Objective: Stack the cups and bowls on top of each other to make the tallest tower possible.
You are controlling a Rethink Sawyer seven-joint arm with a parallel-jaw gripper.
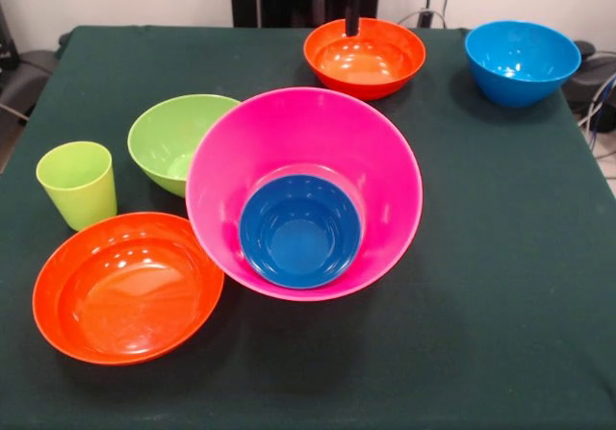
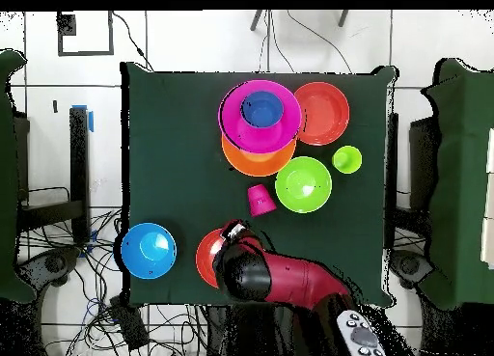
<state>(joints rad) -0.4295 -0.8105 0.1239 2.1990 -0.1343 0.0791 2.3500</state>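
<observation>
The big pink bowl (image 1: 304, 165) leans toward the front with the small dark blue bowl (image 1: 299, 230) inside it. In the overhead view the pink bowl (image 2: 241, 130) sits on the big orange bowl (image 2: 259, 162), a low tower. The green bowl (image 1: 171, 139), lime green cup (image 1: 78, 183) and a shallow red-orange bowl (image 1: 127, 288) stand apart. A red-pink cup (image 2: 260, 200) lies on its side. My gripper (image 1: 352, 21) hangs over the second red-orange bowl (image 1: 365, 57) near the robot's base, also in the overhead view (image 2: 232, 234). The yellow-orange cup is out of view.
The light blue bowl (image 1: 522, 61) stands alone at a table corner near the robot. The red arm (image 2: 289, 280) covers part of the red-orange bowl (image 2: 205, 259) from above. Cables lie on the floor beside the table (image 1: 500, 286).
</observation>
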